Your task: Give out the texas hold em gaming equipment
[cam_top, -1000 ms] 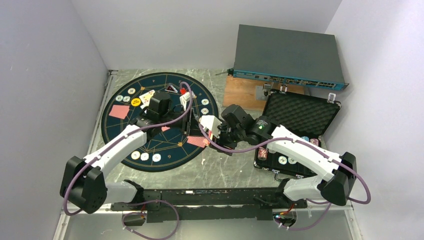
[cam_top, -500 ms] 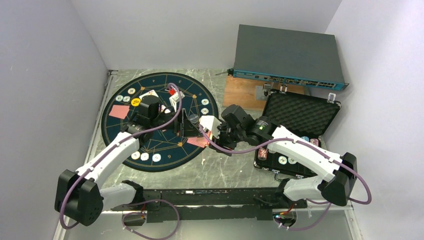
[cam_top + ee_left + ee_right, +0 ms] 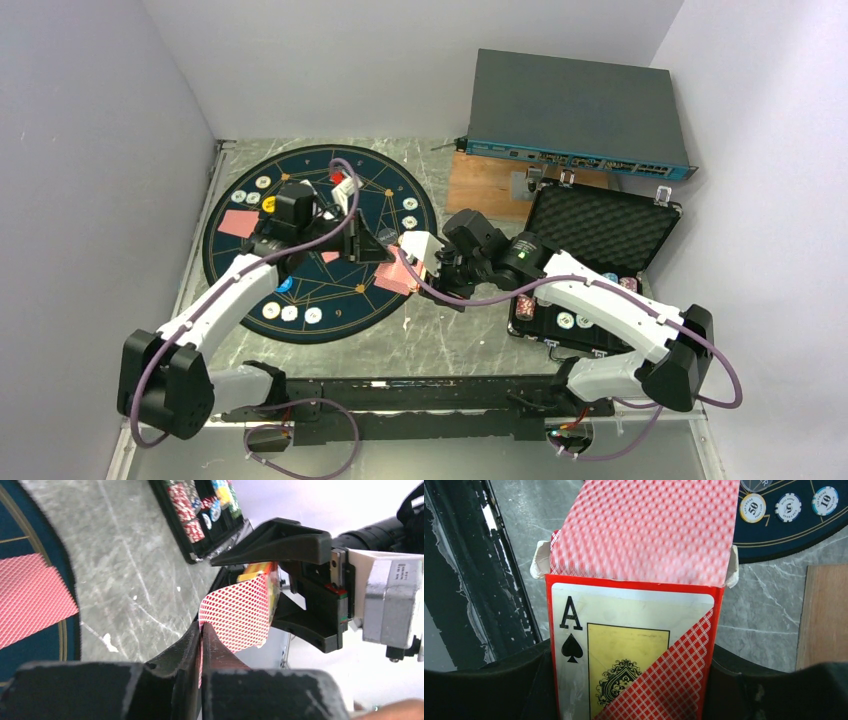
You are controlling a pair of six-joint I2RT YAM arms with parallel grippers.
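My right gripper [image 3: 425, 262] is shut on an ace-of-spades card box [image 3: 631, 645] held just off the mat's right edge. A red-backed card [image 3: 644, 530] sticks out of the box's open top. My left gripper [image 3: 201, 627] is shut on that card's edge [image 3: 240, 610], right next to the box [image 3: 418, 250]. Other red-backed cards lie on the mat [image 3: 237, 222] [image 3: 392, 283]. Whitish chips [image 3: 290, 313] [image 3: 752, 507], a yellow disc [image 3: 270, 205] and a blue disc [image 3: 285, 285] sit on the mat.
The round navy mat [image 3: 330, 300] covers the left of the table. The open black case [image 3: 600, 235] with chips [image 3: 575, 320] stands at the right. A wooden board [image 3: 490, 185] and a grey network switch [image 3: 580, 115] are at the back.
My left gripper has stayed beside the card box and closed on the protruding card. The right arm has held still.
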